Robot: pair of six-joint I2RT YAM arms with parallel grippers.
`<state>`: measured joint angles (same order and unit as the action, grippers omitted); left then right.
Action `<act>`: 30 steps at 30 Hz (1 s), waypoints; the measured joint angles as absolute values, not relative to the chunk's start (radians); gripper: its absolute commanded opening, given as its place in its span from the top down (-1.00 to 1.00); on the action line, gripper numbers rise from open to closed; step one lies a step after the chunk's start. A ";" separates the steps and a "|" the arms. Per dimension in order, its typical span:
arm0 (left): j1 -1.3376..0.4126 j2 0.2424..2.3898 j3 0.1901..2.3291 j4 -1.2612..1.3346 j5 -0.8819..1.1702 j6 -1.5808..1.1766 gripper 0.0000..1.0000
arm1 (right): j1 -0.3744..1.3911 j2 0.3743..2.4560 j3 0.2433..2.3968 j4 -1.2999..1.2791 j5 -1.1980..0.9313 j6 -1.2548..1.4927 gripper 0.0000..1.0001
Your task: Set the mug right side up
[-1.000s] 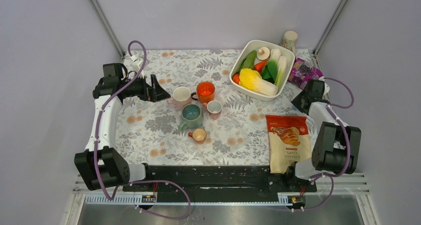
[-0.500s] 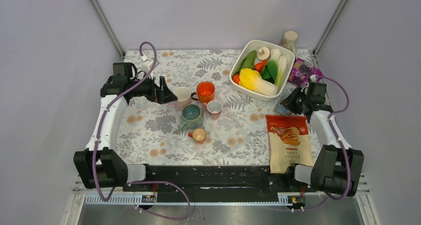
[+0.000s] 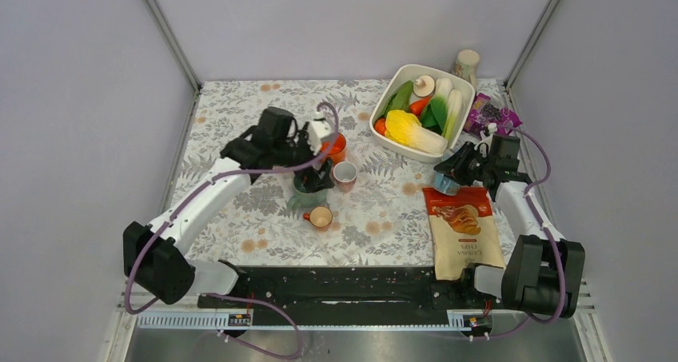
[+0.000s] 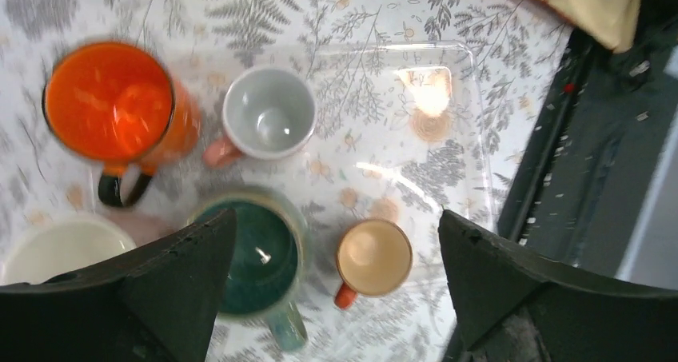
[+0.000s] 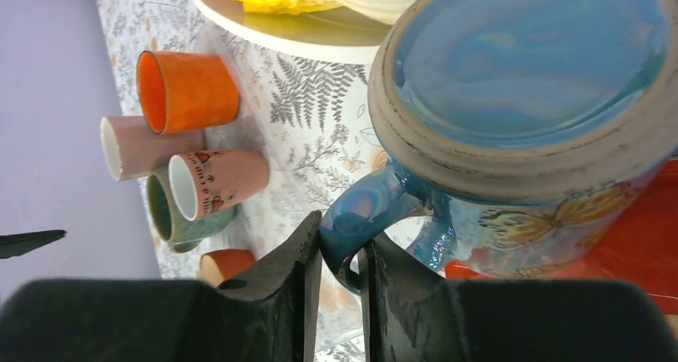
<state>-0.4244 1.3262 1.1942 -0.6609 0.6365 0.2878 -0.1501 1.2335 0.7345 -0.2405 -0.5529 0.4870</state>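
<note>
Patterned table (image 3: 376,218) boxed in by pale lilac walls (image 3: 344,26)
The cloth (image 3: 240,226) shows grey ferns and tan blossoms. Plain walls stand at 9, 12 and 3 o'clock, with slanted metal posts (image 3: 166,33) at 11 and 1. A black rail (image 3: 352,282) runs along 6 o'clock. The light is soft and even, with one bright glare (image 4: 428,90) on the cloth.

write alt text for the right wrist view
The right gripper grips a blue mug by its handle, the mug's base toward the camera. Behind it, other mugs cluster on the floral table.
</note>
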 measured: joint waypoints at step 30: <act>-1.036 1.584 1.073 -0.036 0.168 0.542 -0.98 | 0.104 0.906 0.512 0.090 -0.522 1.230 1.00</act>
<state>-1.0359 1.5841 1.0729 -0.0357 0.1684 0.5415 0.1043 0.9062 0.5121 0.0902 -0.5224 1.2301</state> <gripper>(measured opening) 0.988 0.232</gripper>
